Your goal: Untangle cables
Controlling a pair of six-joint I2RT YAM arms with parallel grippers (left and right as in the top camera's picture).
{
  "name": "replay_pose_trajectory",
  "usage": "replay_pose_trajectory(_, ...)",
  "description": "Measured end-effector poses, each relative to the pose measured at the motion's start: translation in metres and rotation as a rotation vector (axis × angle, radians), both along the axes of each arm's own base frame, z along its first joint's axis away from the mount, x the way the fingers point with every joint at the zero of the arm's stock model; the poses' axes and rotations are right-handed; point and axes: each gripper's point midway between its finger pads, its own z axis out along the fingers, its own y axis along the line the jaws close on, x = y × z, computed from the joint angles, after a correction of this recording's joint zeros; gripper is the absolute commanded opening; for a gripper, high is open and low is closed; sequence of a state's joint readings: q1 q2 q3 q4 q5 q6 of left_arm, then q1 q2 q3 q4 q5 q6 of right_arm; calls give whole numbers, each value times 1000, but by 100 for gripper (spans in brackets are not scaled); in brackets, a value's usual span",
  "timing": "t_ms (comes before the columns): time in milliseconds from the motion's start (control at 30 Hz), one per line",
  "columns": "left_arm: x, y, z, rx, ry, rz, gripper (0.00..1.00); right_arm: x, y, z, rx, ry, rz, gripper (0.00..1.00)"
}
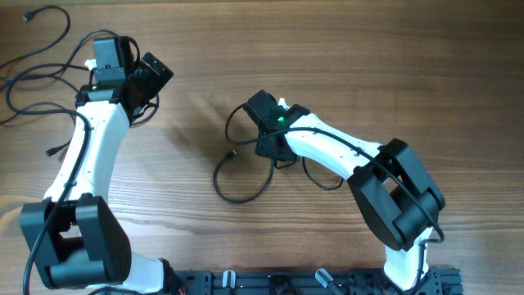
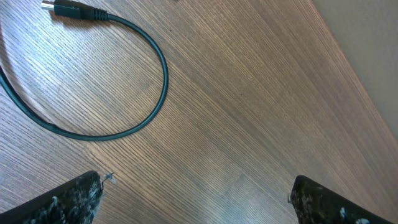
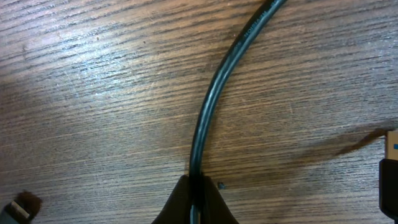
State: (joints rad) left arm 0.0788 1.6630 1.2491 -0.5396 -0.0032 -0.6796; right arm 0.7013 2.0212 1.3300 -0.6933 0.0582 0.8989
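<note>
At the middle of the counter, your right pincer is clamped on a black cable. The cable runs straight ahead from the jaws, then bends right. Your left pincer hangs wide apart over bare wood, with a second cable curving ahead and to its left. More cords sprawl at the far left. The right arm looks better placed to draw its cable clear.
</note>
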Motion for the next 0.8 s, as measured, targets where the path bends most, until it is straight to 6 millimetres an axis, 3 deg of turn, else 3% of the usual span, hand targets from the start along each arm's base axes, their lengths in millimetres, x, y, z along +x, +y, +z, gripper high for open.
replay_pose_trajectory(167, -1, 0, 0, 0, 3, 0, 100, 4, -6, 3, 1, -1, -13, 4)
replay_pose_trajectory(467, -1, 0, -1, 0, 4, 0, 100, 17, -2, 71, 105, -136, -12, 4)
replay_pose_trajectory(800, -1, -6, -1, -26, 4, -24, 99, 23, 2, 108, 163, -224, 9, 4)
